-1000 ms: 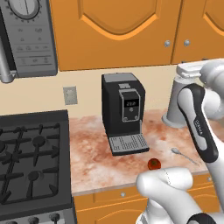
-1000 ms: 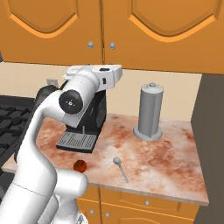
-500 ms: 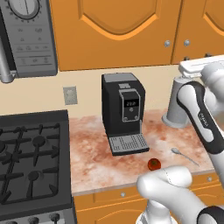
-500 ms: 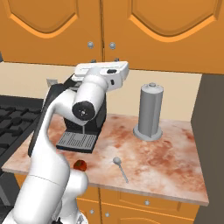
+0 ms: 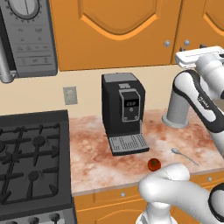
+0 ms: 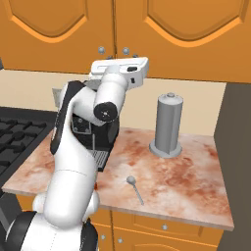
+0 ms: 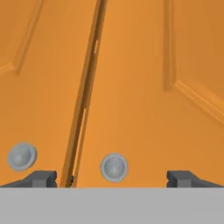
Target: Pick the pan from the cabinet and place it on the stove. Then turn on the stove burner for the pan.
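Note:
Both arched-panel doors of the orange cabinet [image 7: 131,87] are closed, so the pan is hidden. In the hand view my gripper [image 7: 111,177] is open, its fingertips [image 7: 41,178] far apart. The right door's silver knob [image 7: 114,166] sits between them, with the left door's knob [image 7: 21,156] just outside. In the base views my white hand [image 5: 199,57] [image 6: 120,67] is held up just under the cabinet knobs [image 5: 166,43] [image 6: 126,50]. The black stove [image 5: 30,162] [image 6: 14,142], with its burner [image 5: 39,141], lies at the left end of the counter.
On the marbled counter [image 5: 96,157] stand a black coffee machine [image 5: 124,111] and a grey canister [image 6: 168,125]. A spoon [image 6: 135,188] and a small red tomato [image 5: 153,164] lie near the front edge. A grey microwave [image 5: 26,37] hangs above the stove.
My hand has lifted and reached toward the cabinet knobs. The jaws have stayed wide open, and nothing on the counter has moved.

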### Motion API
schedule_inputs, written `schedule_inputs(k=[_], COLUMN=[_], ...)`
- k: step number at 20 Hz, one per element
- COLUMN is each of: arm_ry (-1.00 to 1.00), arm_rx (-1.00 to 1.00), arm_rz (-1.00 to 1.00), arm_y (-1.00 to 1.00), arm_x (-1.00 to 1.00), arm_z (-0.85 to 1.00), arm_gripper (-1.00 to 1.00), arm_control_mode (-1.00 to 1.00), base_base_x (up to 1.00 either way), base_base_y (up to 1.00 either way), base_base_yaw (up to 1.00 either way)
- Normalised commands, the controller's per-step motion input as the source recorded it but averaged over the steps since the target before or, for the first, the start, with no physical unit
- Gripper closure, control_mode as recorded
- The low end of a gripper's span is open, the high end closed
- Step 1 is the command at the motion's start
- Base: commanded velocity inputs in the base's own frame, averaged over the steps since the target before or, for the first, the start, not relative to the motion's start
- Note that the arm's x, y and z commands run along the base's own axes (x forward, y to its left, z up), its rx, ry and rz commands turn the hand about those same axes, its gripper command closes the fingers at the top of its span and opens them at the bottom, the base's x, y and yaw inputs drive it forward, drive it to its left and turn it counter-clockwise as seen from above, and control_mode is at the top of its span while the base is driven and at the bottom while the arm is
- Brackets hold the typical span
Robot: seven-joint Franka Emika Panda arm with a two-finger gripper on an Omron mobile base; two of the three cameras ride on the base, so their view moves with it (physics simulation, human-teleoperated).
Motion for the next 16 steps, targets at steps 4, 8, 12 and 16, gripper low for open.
schedule_inputs(k=[4, 8, 12, 16], arm_ry=[0.0, 0.0, 0.0, 0.0], arm_rx=[0.0, 0.0, 0.0, 0.0], arm_rz=[0.01, 0.01, 0.01, 0.02], arm_y=[-0.1, -0.03, 0.0, 0.0], arm_x=[0.26, 0.29, 0.2, 0.18], arm_z=[0.18, 0.01, 0.0, 0.0], arm_gripper=[-1.0, -1.0, -1.0, -1.0], arm_control_mode=[-1.0, -1.0, -1.0, -1.0], base_base_x=[0.0, 0.0, 0.0, 0.0], base_base_y=[0.0, 0.0, 0.0, 0.0], base_base_yaw=[0.0, 0.0, 0.0, 0.0])
